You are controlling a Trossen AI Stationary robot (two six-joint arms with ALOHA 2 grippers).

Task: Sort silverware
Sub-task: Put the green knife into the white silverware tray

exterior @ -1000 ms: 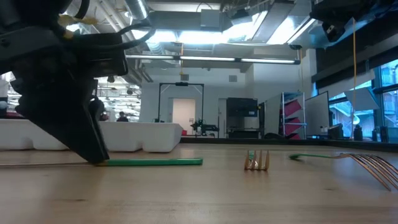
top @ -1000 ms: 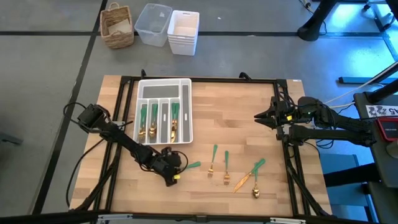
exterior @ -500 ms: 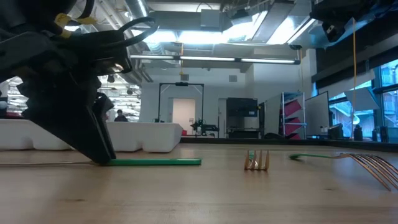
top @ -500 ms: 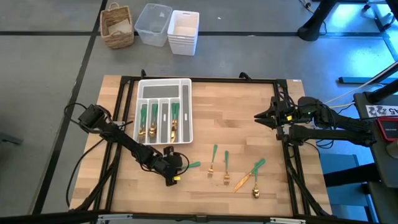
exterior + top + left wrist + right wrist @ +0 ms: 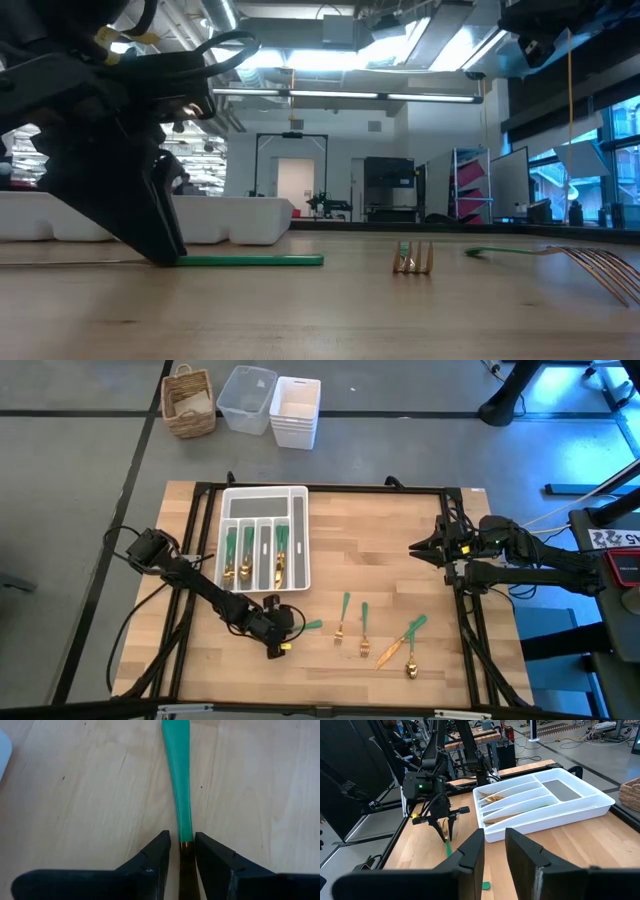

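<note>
Wooden table (image 5: 380,540): no readable brand, label or writing is visible on it or on anything resting on it.

White tray (image 5: 264,536): stands at the table's far left part, long compartments running front to back. Green-handled silverware lies in these compartments, handles toward the far edge, gold heads toward the near edge.

Left arm: stretched low across the table from its left edge. The left gripper (image 5: 276,641) is down at the surface just in front of the tray, its fingers (image 5: 159,854) part open on either side of a green-handled piece (image 5: 180,795) at the joint of handle and gold neck. The handle lies flat, long axis roughly left to right, pointing toward the right.

Right arm: waits over the right edge; right gripper (image 5: 420,546) points left, jaws a little apart, holding nothing.

Loose silverware (image 5: 375,635): four or so pieces near the front centre, handles mostly away from the front edge.
</note>
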